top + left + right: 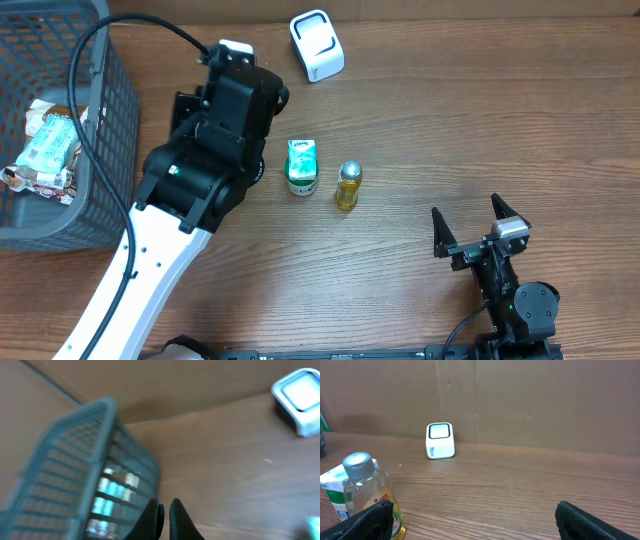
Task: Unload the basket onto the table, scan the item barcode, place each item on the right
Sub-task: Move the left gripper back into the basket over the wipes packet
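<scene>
Looking at the carton [302, 165] standing upright on the counter [430, 110], roughly 4 o'clock from the shut, empty left tool [165, 506], way closer to it than the wide-open right tool [467, 208].

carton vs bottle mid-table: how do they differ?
Shape: the carton is boxy; the bottle is round with a silver cap.
Look: the carton is opaque green and white; the bottle is clear with yellowish contents.
Place: the carton sits to the robot's left of the bottle.
Shared: both appear to stand upright on the table, side by side, and neither is held.
</scene>
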Robot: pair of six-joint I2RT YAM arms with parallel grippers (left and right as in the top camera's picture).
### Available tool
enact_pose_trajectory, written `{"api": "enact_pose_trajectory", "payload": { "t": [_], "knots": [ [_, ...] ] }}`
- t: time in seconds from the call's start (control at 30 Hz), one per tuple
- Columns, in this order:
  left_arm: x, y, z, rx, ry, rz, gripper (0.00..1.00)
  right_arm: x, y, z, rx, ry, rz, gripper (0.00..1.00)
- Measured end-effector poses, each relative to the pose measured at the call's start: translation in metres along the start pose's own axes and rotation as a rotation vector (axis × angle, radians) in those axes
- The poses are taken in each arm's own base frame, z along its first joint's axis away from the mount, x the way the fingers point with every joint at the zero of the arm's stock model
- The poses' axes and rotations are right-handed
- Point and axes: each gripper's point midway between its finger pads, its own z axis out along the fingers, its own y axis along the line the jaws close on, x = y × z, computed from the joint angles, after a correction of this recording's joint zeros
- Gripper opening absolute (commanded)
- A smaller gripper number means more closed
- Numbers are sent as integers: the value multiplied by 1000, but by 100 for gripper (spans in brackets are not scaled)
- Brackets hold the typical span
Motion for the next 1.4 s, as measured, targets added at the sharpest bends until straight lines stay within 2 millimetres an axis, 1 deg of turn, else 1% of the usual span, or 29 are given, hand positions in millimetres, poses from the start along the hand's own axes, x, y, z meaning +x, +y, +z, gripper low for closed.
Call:
{"api": "enact_pose_trajectory", "payload": {
  "t": [0.03, 0.07, 0.17, 0.3, 0.4, 0.57, 0.73, 0.8, 0.93, 1.17, 1.3, 1.37, 1.4],
  "knots": [
    [-2, 3, 0, -14, -6, 2, 4, 0, 0, 0, 0, 0, 0, 100],
    [-6, 11, -1, -55, -22, 11, 4, 0, 0, 0, 0, 0, 0, 100],
    [-16, 26, 0, -130, -52, 17, 4, 0, 0, 0, 0, 0, 0, 100],
    [-26, 53, 6, -220, -73, 3, 4, 0, 0, 0, 0, 0, 0, 100],
    [-28, 75, 13, -285, -70, -18, 4, 0, 0, 0, 0, 0, 0, 100],
    [-24, 111, 24, -374, -44, -50, 4, 0, 0, 0, 0, 0, 0, 100],
    [-9, 146, 39, -424, 7, -78, 4, 0, 0, 0, 0, 0, 0, 100],
    [0, 163, 46, -440, 31, -97, 5, 0, 0, 0, 0, 0, 0, 100],
    [15, 189, 59, -443, 63, -136, 9, 0, 0, 0, 0, 0, 0, 100],
    [43, 233, 76, -419, 92, -213, 23, 0, 0, 0, 0, 0, 0, 100],
    [67, 258, 85, -403, 130, -256, 30, 0, 0, 0, 0, 0, 0, 100],
    [81, 267, 94, -393, 162, -271, 36, 0, 0, 0, 0, 0, 0, 100],
    [87, 269, 98, -388, 177, -276, 44, 0, 0, 0, 0, 0, 0, 100]
  ]
}}
